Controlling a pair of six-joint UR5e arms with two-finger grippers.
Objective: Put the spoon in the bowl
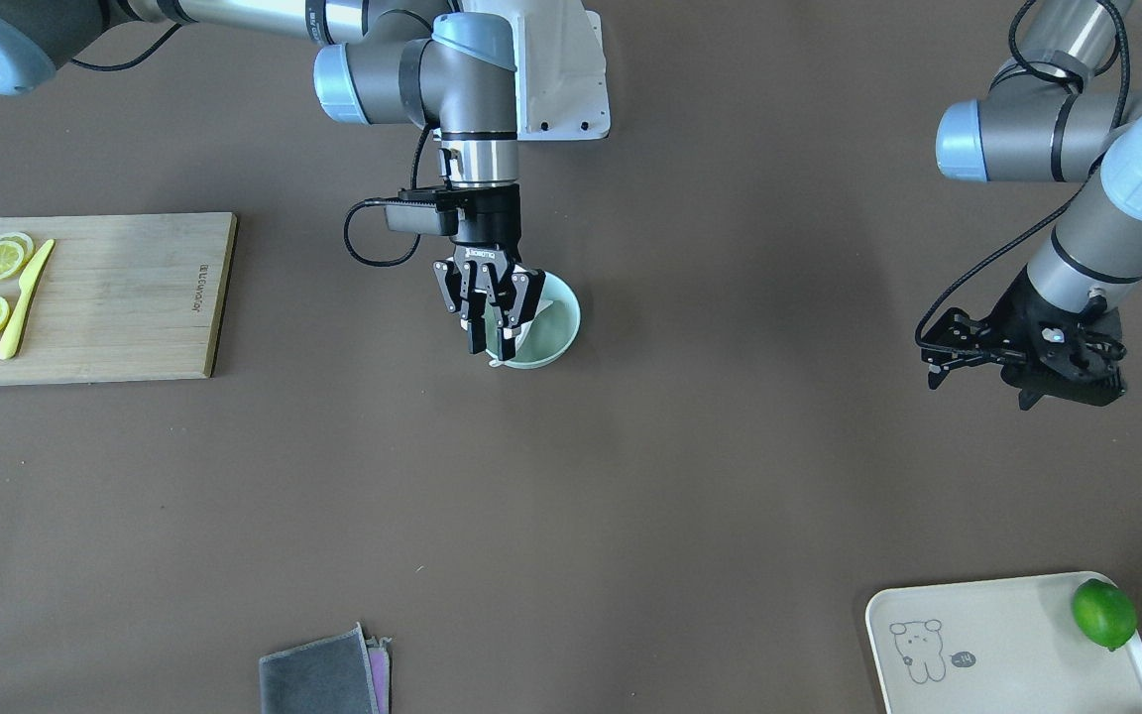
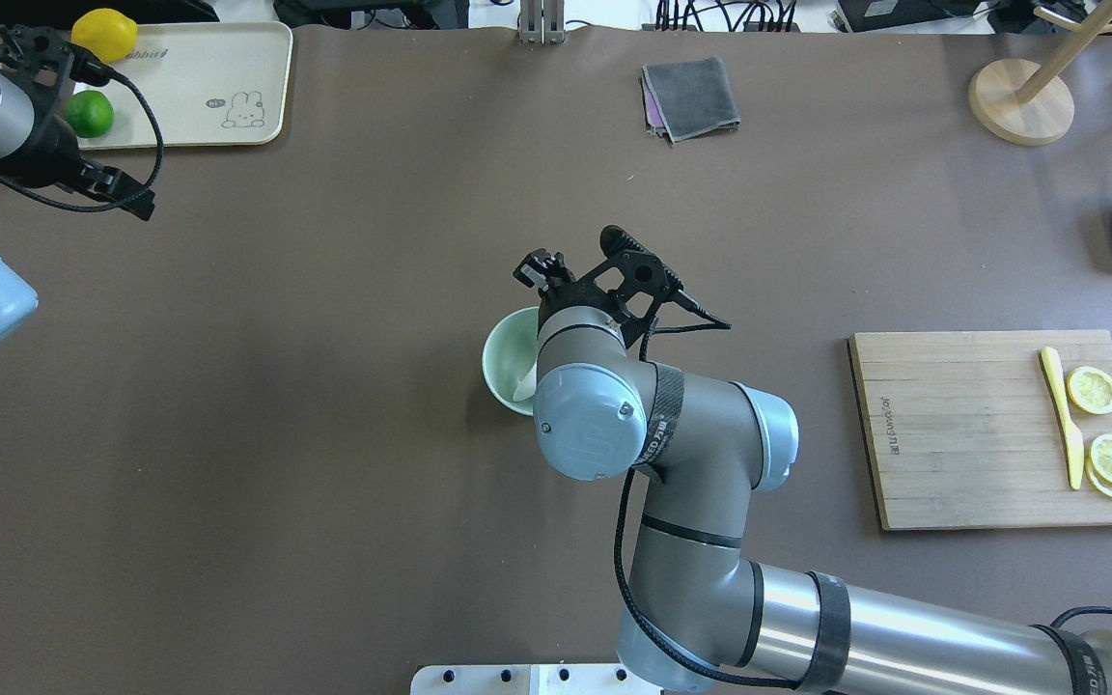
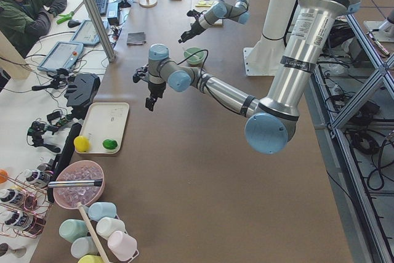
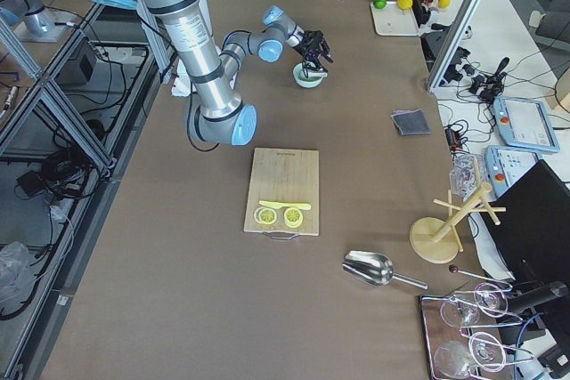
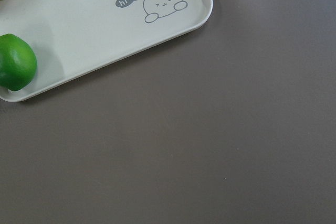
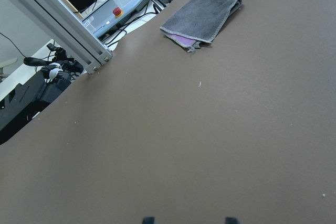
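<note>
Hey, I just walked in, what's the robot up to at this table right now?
The right gripper hangs open just above the mint-green bowl in the middle of the table, gripping nothing. The white spoon lies inside the bowl, so the placing looks done. The left gripper hangs idle near the cream tray with the lime, away from all this.

The right gripper point(image 1: 492, 352) hangs over the bowl point(image 1: 558, 342), covering the half of its mouth toward the cutting board point(image 1: 115, 307); bare table point(image 1: 630, 496) surrounds it, the tray point(image 1: 1017, 635) well apart.
</note>
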